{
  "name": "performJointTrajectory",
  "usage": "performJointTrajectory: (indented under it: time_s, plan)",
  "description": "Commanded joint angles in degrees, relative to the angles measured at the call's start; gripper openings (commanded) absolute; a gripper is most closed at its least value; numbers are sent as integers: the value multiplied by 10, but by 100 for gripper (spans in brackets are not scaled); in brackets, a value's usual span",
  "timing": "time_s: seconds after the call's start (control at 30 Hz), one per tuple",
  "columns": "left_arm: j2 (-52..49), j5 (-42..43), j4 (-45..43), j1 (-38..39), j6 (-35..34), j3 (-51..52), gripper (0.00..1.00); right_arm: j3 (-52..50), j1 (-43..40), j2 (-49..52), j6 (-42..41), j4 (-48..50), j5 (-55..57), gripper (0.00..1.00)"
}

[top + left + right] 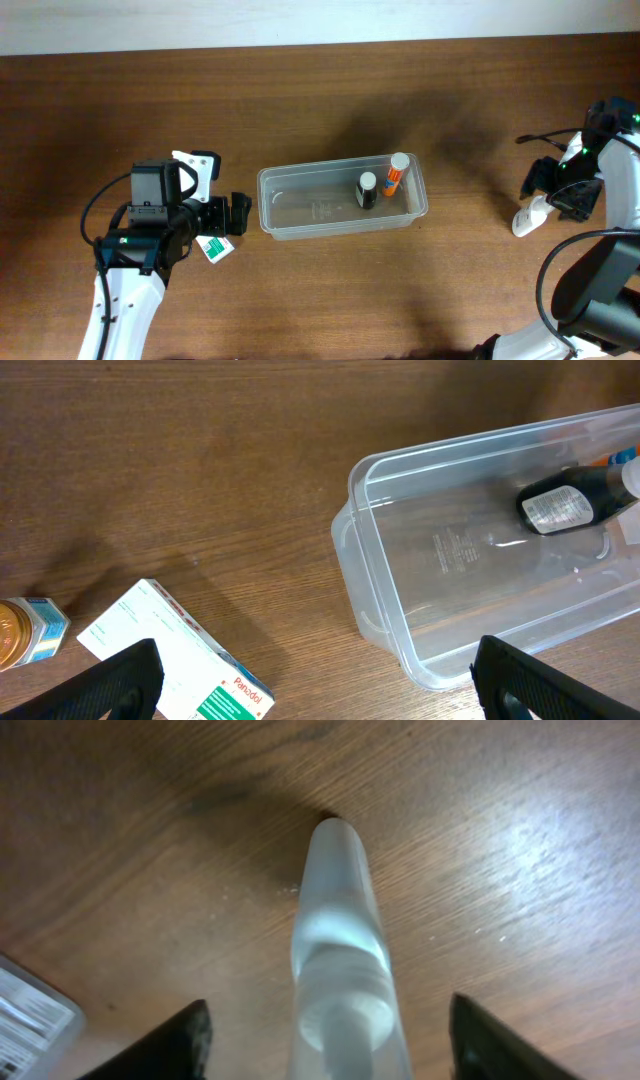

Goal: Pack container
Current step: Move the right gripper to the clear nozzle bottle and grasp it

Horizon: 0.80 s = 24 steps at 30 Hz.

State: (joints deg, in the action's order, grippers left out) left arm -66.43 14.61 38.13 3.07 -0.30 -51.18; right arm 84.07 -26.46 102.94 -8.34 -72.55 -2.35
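Closest in on the left wrist cam, the left claw (pixel 318 660) is spread wide open with nothing in it, hanging over the wooden tabletop (pixel 320 100). A white and green Panadol box (pixel 170 655) lies flat by its one finger. A little jar (pixel 25 632) with a gold top sits just past the box at the frame edge, can't read the label. Just beyond the claw is the clear container (pixel 400 630), sitting mid-tabletop with its short end facing the claw. At its far end are a dark bottle (pixel 570 500) with a white cap and an orange bottle (pixel 396 174), side by side, the rest of the tub bare.

Over on the right side, well apart from the container, the right claw (pixel 328 1010) is also released. A whitish translucent bottle stands upright on the wood between its fingers, and neither finger touches it.
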Motion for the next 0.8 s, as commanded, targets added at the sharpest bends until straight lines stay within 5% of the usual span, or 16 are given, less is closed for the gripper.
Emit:
performJointTrajectory:
  time_s: [0.0, 0.37, 0.77]
  plan:
    - [2, 6, -1, 2, -1, -12, 99, -4, -3, 0, 5, 1, 0, 58]
    - [2, 6, -1, 2, -1, -12, 100, -4, -3, 0, 6, 0, 0, 32]
    - [2, 6, -1, 2, -1, -12, 100, -4, -3, 0, 6, 0, 0, 22]
